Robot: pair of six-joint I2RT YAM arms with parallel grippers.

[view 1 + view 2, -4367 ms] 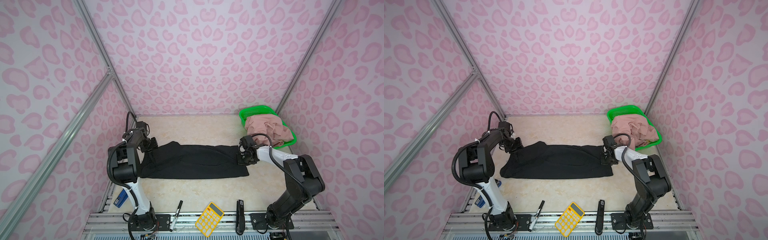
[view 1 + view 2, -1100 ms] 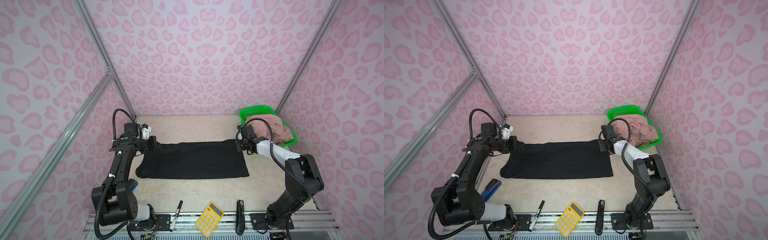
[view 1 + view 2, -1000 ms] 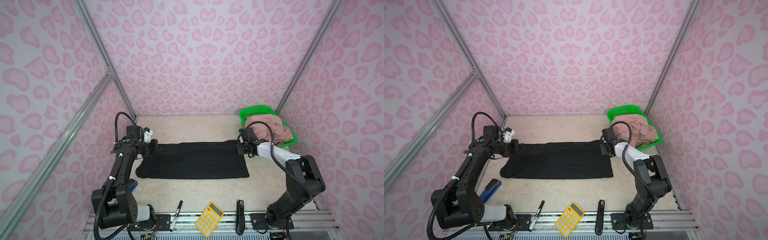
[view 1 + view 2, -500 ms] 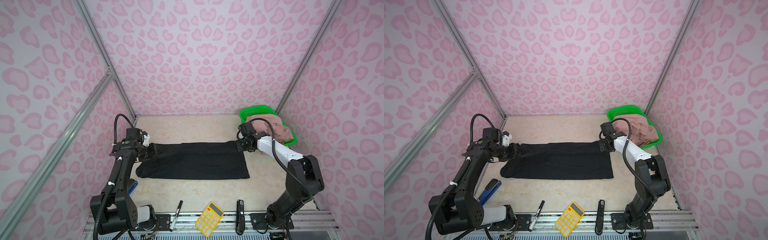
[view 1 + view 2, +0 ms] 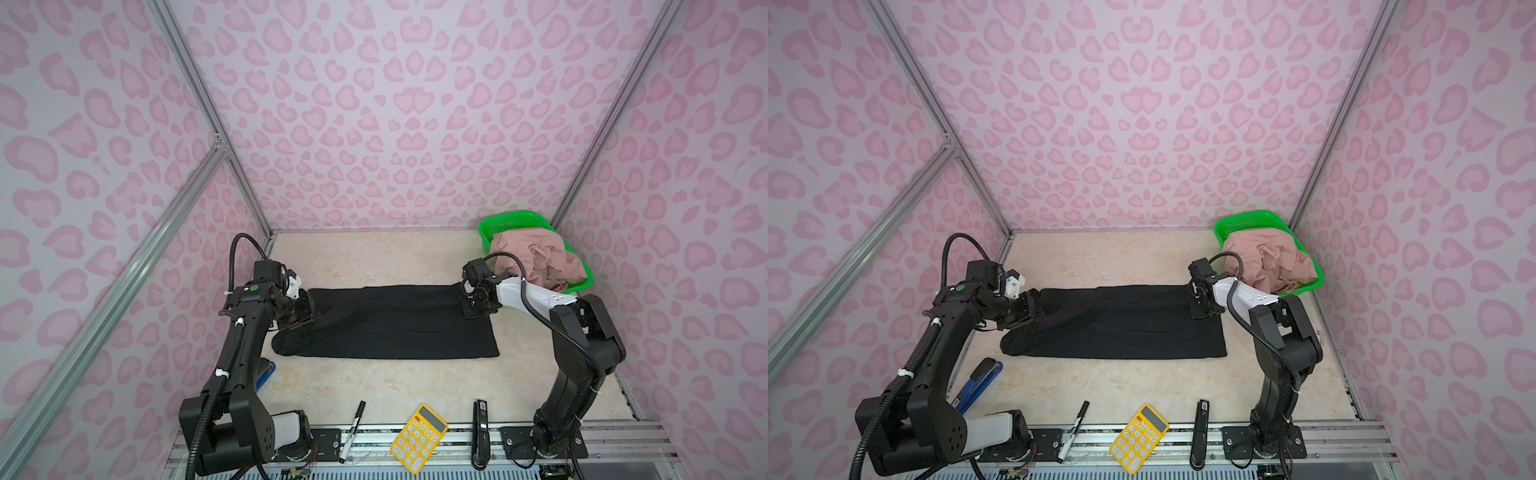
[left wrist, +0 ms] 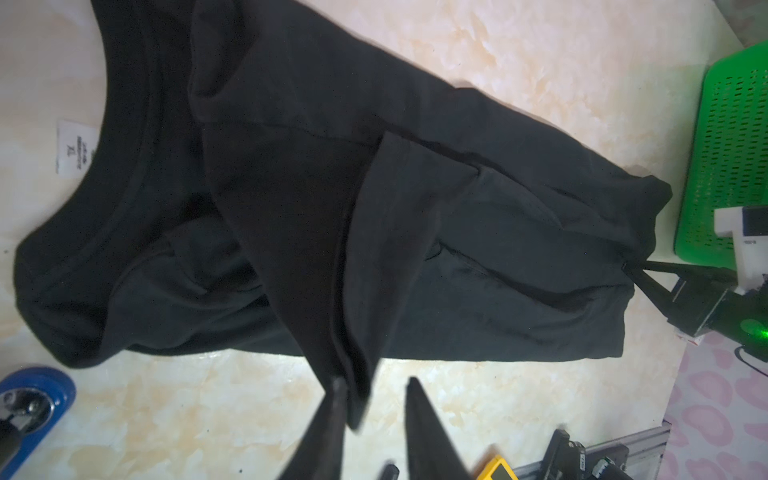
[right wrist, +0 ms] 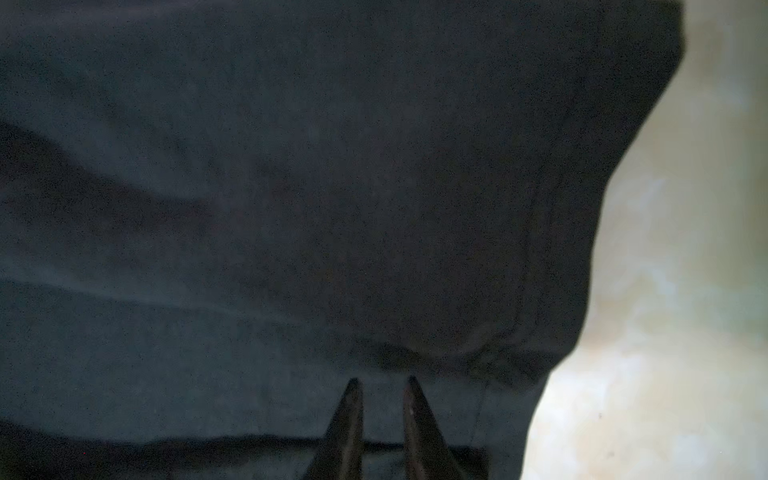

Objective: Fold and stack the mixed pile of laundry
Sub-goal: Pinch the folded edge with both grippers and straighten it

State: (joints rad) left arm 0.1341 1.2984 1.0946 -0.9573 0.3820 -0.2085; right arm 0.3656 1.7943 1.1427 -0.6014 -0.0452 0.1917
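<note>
Black cloth garment, flat oblong

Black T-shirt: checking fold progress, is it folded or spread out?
Folded: the black T-shirt lies as a narrow strip, layers overlapping in the left wrist view.

We see a matt black cloth shirt on a smooth marble-look tabletop, matt pink cloth in a glossy green plastic mesh basket, brushed metal frame bars and a yellow plastic calculator.

Inside collar of large black fabric garment, small white tag: reads "XL"; finer print illegible.
</note>
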